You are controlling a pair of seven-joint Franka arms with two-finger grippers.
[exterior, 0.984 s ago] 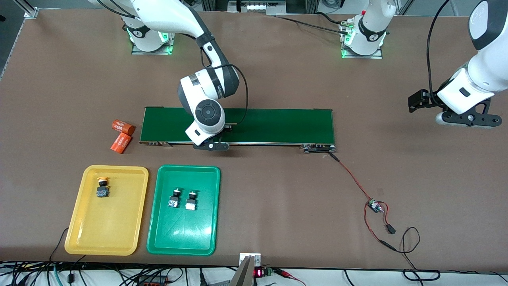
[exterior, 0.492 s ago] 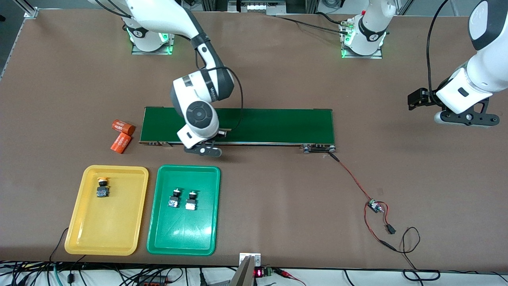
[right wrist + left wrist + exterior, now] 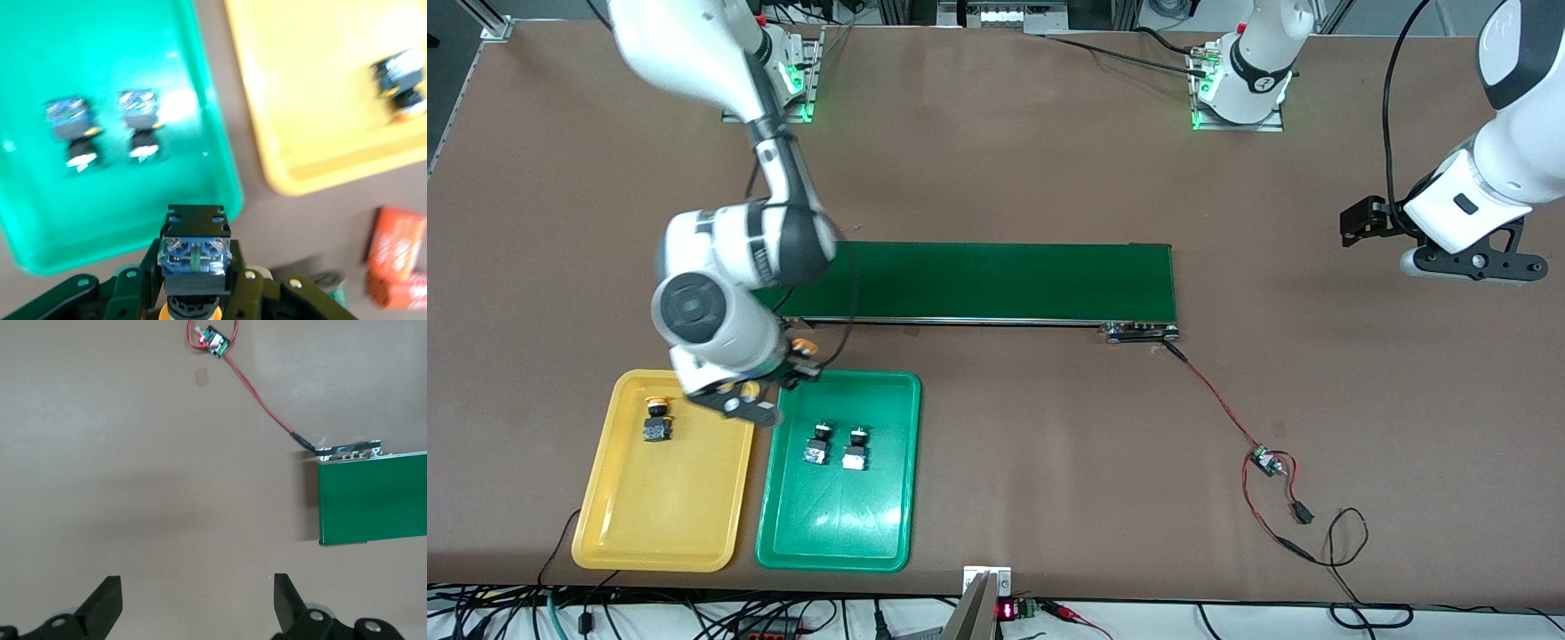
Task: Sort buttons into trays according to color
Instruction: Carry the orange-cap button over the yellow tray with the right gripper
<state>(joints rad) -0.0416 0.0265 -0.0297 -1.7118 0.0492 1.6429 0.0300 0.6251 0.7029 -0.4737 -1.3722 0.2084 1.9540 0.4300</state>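
Your right gripper is clenched on the stiff, light yellow button by its black body, over the gap between yellow tray and green tray, while the left gripper waits released over bare counter.

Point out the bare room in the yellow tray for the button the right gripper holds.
The yellow tray is bare from its lone yellow button down to the rim nearest the front camera. The right gripper carries a yellow-capped button over the gap between the trays.
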